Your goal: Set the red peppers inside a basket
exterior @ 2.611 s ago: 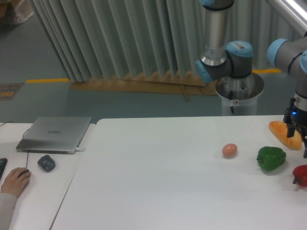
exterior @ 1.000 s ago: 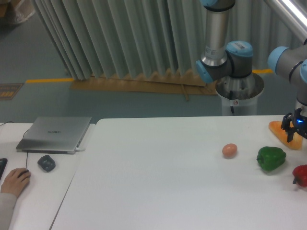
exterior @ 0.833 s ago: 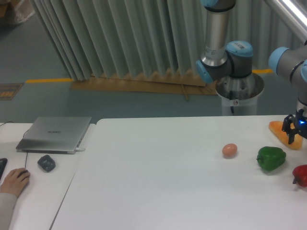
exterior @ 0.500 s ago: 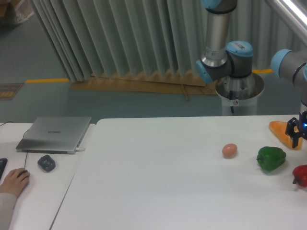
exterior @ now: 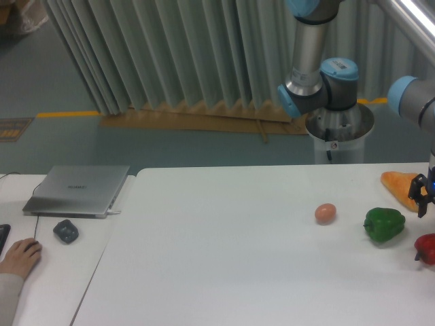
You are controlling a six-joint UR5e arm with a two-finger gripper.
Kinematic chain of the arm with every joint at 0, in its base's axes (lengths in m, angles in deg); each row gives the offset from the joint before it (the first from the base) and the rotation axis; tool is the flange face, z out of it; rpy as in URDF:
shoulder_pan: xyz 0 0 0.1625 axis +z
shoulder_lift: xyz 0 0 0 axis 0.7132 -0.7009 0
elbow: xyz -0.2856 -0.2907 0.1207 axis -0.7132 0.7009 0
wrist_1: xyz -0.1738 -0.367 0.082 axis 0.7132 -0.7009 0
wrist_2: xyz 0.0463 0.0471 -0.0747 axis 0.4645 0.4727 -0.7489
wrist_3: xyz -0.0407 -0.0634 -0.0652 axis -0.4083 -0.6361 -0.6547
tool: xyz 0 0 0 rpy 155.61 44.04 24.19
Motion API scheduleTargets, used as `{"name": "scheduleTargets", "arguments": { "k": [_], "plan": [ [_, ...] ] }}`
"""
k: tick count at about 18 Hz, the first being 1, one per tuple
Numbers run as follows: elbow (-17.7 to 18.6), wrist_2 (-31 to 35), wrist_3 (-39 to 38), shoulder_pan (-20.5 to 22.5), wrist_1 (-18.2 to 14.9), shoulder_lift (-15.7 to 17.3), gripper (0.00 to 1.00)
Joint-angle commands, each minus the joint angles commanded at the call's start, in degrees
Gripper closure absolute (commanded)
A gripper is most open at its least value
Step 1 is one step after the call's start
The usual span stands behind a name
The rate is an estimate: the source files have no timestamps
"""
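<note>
Red and glossy, the red pepper (exterior: 427,248) lies at the far right edge of the white worktop (exterior: 224,258), partly cut off by the frame, just right of and below the green pepper (exterior: 384,225). The gripper (exterior: 423,195) hangs near the right edge too, in front of the orange-brown bread loaf (exterior: 402,189) and above the red pepper. Only one side of it shows, so I cannot tell how far apart the jaws stand; nothing appears to be held. No basket is in view.

The step in hand looks like the approach to the red pepper. To do it well, the arm should probably come down directly over the pepper's body, not its dark stem, with the jaws spread wide enough to straddle the rounded sides. The skin looks slick and curved, so a grip across the widest part should hold better than one near the top. It should also keep clear of the green pepper, which lies near, and of the loaf behind.

Compared with the earliest frame, the gripper has shifted to the right and now sits nearer the frame's edge, uncovering more of the loaf. The peppers, the loaf, the egg (exterior: 325,213) and the laptop (exterior: 77,190) lie where they were.
</note>
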Motion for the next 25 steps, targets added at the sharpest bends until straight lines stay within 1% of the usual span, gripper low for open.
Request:
{"name": "scheduleTargets", "arguments": {
  "k": [4,6,8,10,17,18,20,22,25],
  "plan": [
    [-0.26,1.05,0.79,0.00,0.79,-2.02,0.00],
    [-0.09,3.24,1.32,-0.09,0.79,-4.13,0.00],
    [0.00,5.36,1.41,-0.70,0.70,-4.22,0.00],
    [0.70,5.36,1.41,-0.97,0.62,-3.96,0.00],
    [0.62,5.27,1.32,-1.67,0.53,-4.75,0.00],
    [0.70,5.27,1.41,-1.67,0.53,-4.75,0.01],
    [0.70,5.36,1.32,-1.67,0.44,-4.84,0.32],
    [0.70,5.45,1.41,-1.58,0.27,-4.84,0.49],
    [0.70,5.45,1.41,-1.67,0.26,-4.75,0.50]
  ]
}}
